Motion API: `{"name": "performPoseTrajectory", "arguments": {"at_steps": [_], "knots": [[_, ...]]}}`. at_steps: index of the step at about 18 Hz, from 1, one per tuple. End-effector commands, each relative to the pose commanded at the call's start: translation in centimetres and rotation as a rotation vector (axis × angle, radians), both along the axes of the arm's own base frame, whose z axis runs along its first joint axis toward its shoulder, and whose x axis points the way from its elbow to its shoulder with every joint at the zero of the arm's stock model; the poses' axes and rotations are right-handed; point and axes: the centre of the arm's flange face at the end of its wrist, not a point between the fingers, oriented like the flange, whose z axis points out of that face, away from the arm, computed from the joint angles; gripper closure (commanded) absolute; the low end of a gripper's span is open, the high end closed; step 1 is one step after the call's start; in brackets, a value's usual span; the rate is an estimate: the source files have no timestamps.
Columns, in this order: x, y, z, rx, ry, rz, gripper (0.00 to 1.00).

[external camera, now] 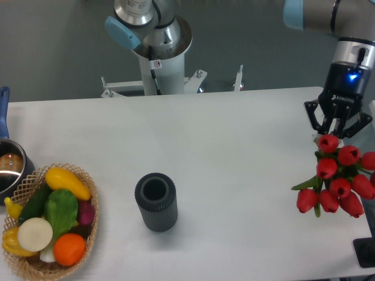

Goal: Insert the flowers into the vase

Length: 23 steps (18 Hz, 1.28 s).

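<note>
Look to the right edge of the frame: your gripper [336, 136] hangs there, pointing down, just above the flowers [340, 178]. Its dark fingers [314, 120] splay outward on either side, and the top red bud sits right at their tips. The fingers hold the bunch up in the air.

The flowers are a cluster of red buds with a few green leaves, above the right edge of the white table [234, 146], partly running out of the frame. The leaves poke out toward the left of the bunch.

The vase [156, 201] stands upright in the lower middle of the frame, well apart from the flowers. It is dark grey, ribbed on the outside, and you look down into its round open mouth.

In the lower left corner you see a wicker basket [89, 234] filled with coloured vegetables, among them yellow, green, white and orange pieces. Just above it, at the left edge, sits a metal pot [9, 170] with a blue handle. The arm's base [161, 58] stands at the top, behind the far table edge.
</note>
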Motion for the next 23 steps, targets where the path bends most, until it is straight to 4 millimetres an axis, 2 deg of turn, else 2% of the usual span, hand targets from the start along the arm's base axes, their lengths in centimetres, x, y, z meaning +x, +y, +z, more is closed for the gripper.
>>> {"name": "performPoseTrajectory", "arguments": {"at_steps": [5,9,11,15,20,23], "knots": [[0.1,0.2,0.2,0.018,0.000,-0.005,0.79],[0.4,0.2,-0.7,0.022,-0.020,-0.006,0.79],[1.3,1.7,-1.2,0.028,-0.035,-0.034,0.79],[4.7,6.7,-1.5,0.042,-0.050,-0.128,0.79],[10.0,12.5,0.9,0.073,-0.058,-0.218,0.79],[12.5,15.0,2.4,0.133,-0.064,-0.266,0.79]]}}
